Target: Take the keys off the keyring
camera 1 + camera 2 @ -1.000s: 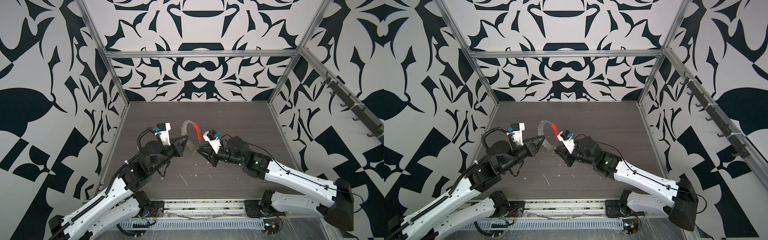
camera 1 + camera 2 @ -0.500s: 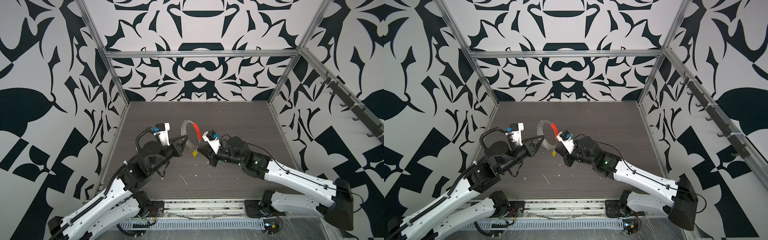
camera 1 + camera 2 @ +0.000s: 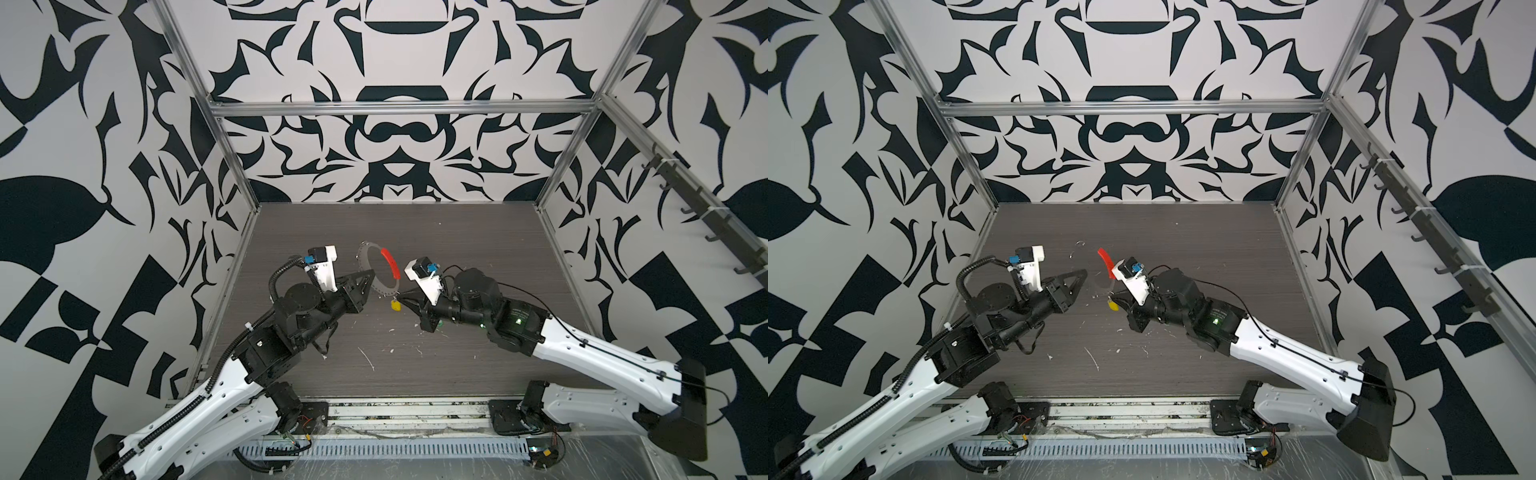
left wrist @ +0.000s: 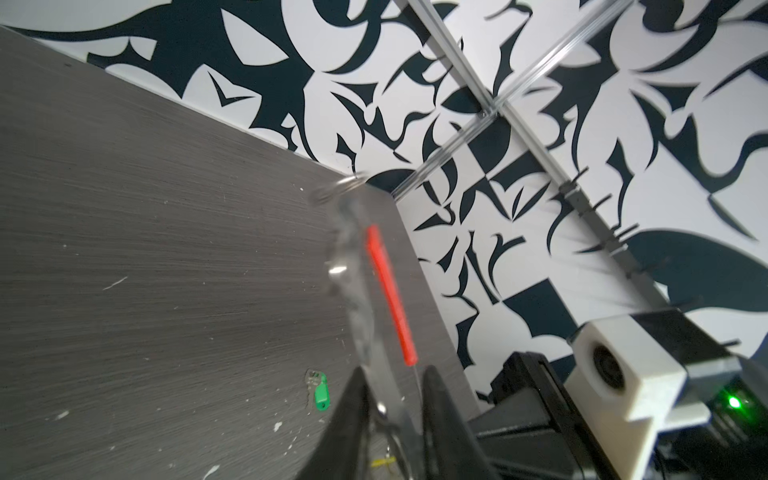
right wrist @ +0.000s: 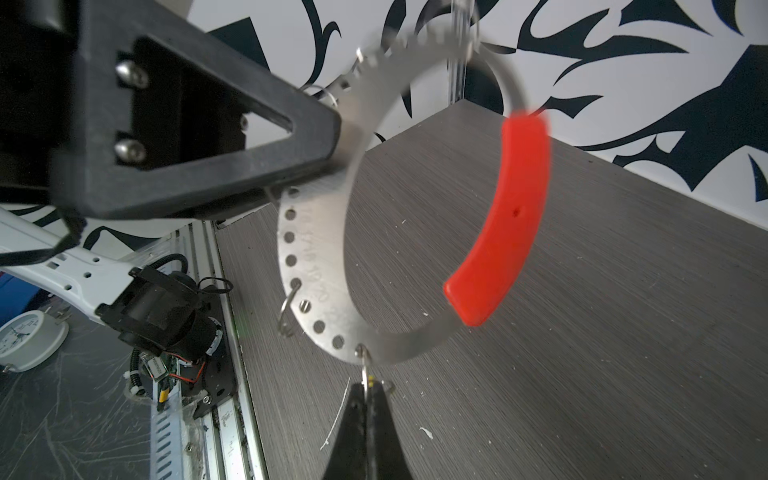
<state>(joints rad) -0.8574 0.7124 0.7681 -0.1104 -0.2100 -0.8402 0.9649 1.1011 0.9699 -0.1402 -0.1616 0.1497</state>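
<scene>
Spanning the cell floor, the dark grey wood-grain tabletop (image 3: 457, 249) lay under both of your arms, which met near its middle. Your left gripper (image 3: 371, 277) reached the left side of the large thin grey metal keyring hoop (image 3: 362, 262). In the left wrist view its black fingers (image 4: 357, 407) stood narrowly parted with the hoop's flat band passing between them. Whether either pad touched the metal, you could not tell through the blur. Your right gripper (image 3: 400, 294) sat at the hoop's lower edge, jaws pressed together. The hoop stood upright between the two grippers, its red plastic sleeve (image 3: 391, 264) on the arc toward your right arm. The small silver key with the yellow plastic tag (image 3: 396, 306) hung just below the right fingertips. The small silver key with the green plastic tag (image 4: 320, 392) lay flat on the tabletop, apart from the hoop. In the right wrist view, your right jaws pinched a tiny silver split ring (image 5: 365, 374) threaded through a hole in the band.
</scene>
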